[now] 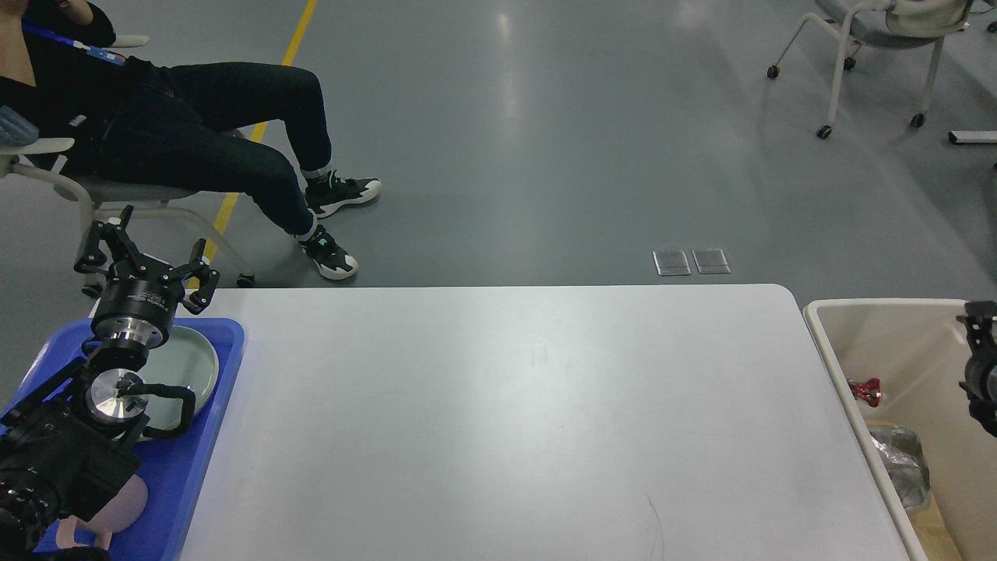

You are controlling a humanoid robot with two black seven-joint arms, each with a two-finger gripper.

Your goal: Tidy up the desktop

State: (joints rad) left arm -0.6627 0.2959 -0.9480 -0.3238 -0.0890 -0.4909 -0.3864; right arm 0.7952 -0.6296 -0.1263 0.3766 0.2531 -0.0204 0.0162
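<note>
The white desktop (506, 405) is bare across its whole surface. My left gripper (148, 253) is open and empty, held above the far end of the blue tray (214, 436), over a pale green plate (187, 362). My right gripper (983, 315) is at the right edge of the view above the beige bin (826, 331), partly cut off, with nothing between its fingers. A crushed red can (866, 389) lies inside the bin, apart from the gripper.
The bin also holds crumpled clear plastic (903, 460). A pink item (128, 499) lies at the near end of the tray. A seated person (195, 132) is beyond the table's far left corner. A wheeled chair (872, 31) stands far right.
</note>
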